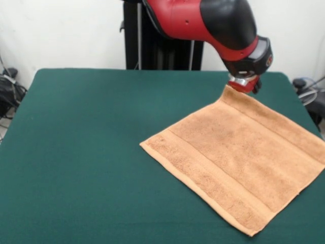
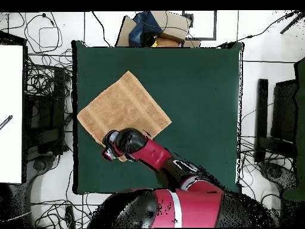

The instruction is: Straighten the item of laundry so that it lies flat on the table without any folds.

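An orange-brown terry towel (image 1: pixel 238 157) lies spread flat (border bands visible) toward one side of the green table (image 1: pixel 81 152). The red-and-black arm's gripper (image 1: pixel 242 85) sits at the towel's far corner; whether it grips cannot be told.

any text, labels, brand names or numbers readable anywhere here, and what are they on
None can be read in either view.
The towel shows only plain woven border bands; no label shows.
The green table is unmarked.
The red and black arm shows no legible lettering or logo.
The claw sits at the towel's far corner and carries no visible marking.
The clutter past the table's edge in the overhead view shows no writing I can make out.
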Robot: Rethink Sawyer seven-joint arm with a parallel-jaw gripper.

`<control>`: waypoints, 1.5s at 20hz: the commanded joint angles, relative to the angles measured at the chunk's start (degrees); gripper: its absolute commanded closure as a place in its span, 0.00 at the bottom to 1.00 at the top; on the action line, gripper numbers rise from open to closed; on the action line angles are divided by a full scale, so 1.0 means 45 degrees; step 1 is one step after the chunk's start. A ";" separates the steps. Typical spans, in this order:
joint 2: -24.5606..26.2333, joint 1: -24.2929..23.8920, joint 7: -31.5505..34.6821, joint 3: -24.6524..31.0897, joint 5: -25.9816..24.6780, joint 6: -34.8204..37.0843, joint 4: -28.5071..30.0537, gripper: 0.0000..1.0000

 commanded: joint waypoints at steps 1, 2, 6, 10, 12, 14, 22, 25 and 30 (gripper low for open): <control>0.0582 -0.0284 -0.0412 0.1297 -0.0102 -0.1890 0.0940 1.00; 0.0635 -0.0292 -0.0397 0.1281 -0.0135 -0.1979 0.0955 1.00; 0.0700 -0.0288 -0.0332 0.1172 -0.0211 -0.2149 0.1025 1.00; 0.0546 -0.0835 -0.0573 0.1210 -0.0455 -0.2281 0.1449 1.00; 0.0272 -0.1160 -0.0605 0.1289 -0.0512 -0.2177 0.1700 1.00; -0.0099 -0.1267 -0.0490 0.1288 -0.0499 -0.1813 0.1784 1.00; -0.0698 -0.1085 0.0017 0.1281 -0.0235 -0.1247 0.1590 1.00; -0.0849 -0.0989 0.0119 0.1283 -0.0162 -0.1169 0.1625 1.00; -0.0555 -0.1042 0.0077 0.1354 -0.0242 -0.1862 0.1787 1.00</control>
